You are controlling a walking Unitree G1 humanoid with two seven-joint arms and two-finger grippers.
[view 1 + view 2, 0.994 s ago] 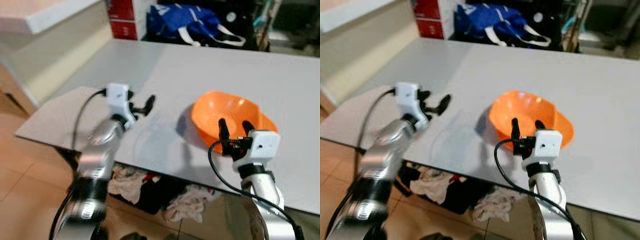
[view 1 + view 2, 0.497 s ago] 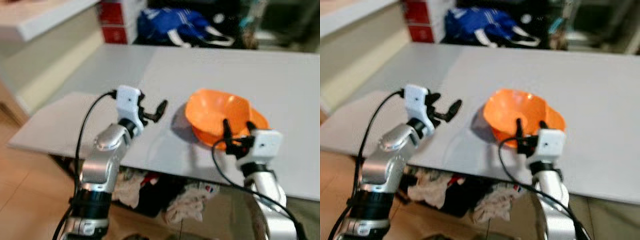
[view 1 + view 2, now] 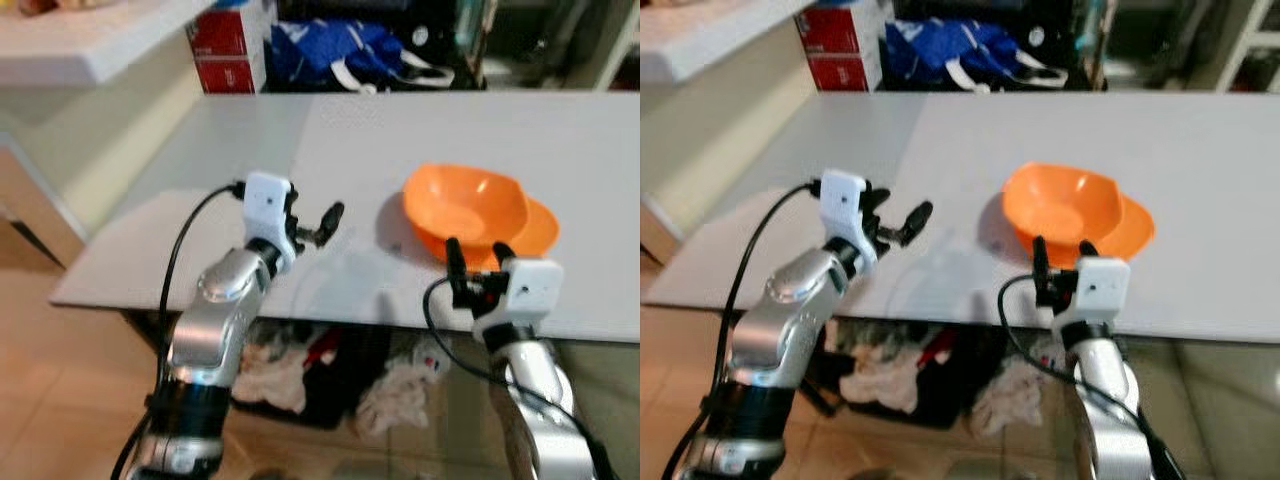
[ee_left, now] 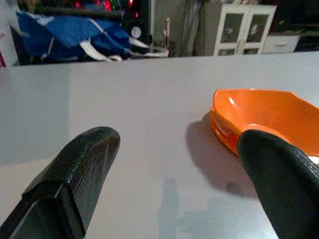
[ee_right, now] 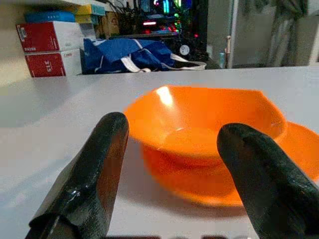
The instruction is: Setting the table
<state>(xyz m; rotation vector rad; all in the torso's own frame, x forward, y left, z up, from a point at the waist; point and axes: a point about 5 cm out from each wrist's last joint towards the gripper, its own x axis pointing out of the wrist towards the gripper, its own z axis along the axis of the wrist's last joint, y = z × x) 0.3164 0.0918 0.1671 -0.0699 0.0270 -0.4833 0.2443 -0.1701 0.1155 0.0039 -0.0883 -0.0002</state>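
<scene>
An orange bowl [image 3: 465, 208] rests on an orange plate [image 3: 540, 230] near the front edge of the pale grey table [image 3: 400, 120]. My right gripper [image 3: 476, 262] hovers at the table's front edge just short of the bowl; it is open, and in the right wrist view the bowl [image 5: 202, 117] lies between and beyond the fingers [image 5: 94, 184]. My left gripper [image 3: 322, 222] is held over bare table to the left of the bowl, open and holding nothing. In the left wrist view the bowl [image 4: 269, 112] lies beyond one of its fingertips [image 4: 279, 169].
A blue bag [image 3: 340, 50] and red boxes [image 3: 225, 45] sit beyond the table's far edge. A pale counter [image 3: 80, 40] stands at the left. Crumpled clothes [image 3: 300, 365] lie on the floor under the table. A white cabinet [image 4: 239, 30] stands in the background.
The whole view has shifted, so the camera moved. My left gripper has come a little closer to the bowl. My right gripper has drawn back from the bowl's rim towards the table edge.
</scene>
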